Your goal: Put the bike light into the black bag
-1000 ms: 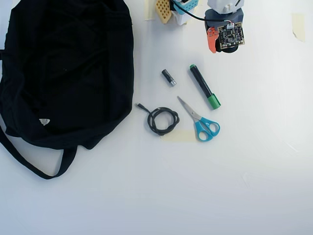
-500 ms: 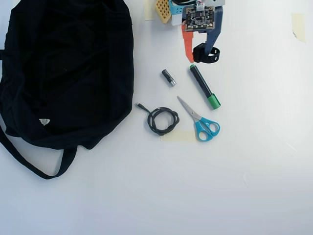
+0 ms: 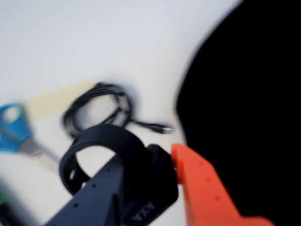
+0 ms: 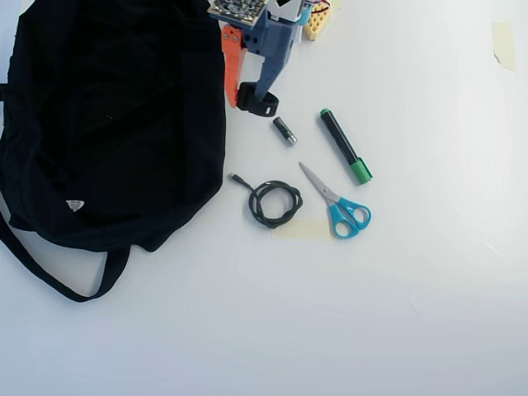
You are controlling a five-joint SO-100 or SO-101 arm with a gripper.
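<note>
My gripper (image 4: 247, 99) is shut on the bike light (image 4: 264, 105), a small black strap ring with a chunky body. In the wrist view the ring (image 3: 101, 150) sticks out to the left of the gripper (image 3: 157, 176), its body pinched between the orange finger (image 3: 202, 188) and the dark finger (image 3: 94, 197). The black bag (image 4: 107, 124) lies floppy on the left of the overhead view, its right edge just left of the gripper. It fills the right of the wrist view (image 3: 254, 94). That view is blurred by motion.
A coiled black cable (image 4: 275, 202) lies below the gripper, with blue-handled scissors (image 4: 342, 210) to its right. A small black-and-silver cylinder (image 4: 284, 130) and a green-capped marker (image 4: 345, 146) lie right of the gripper. The bag's strap (image 4: 49, 276) loops at bottom left.
</note>
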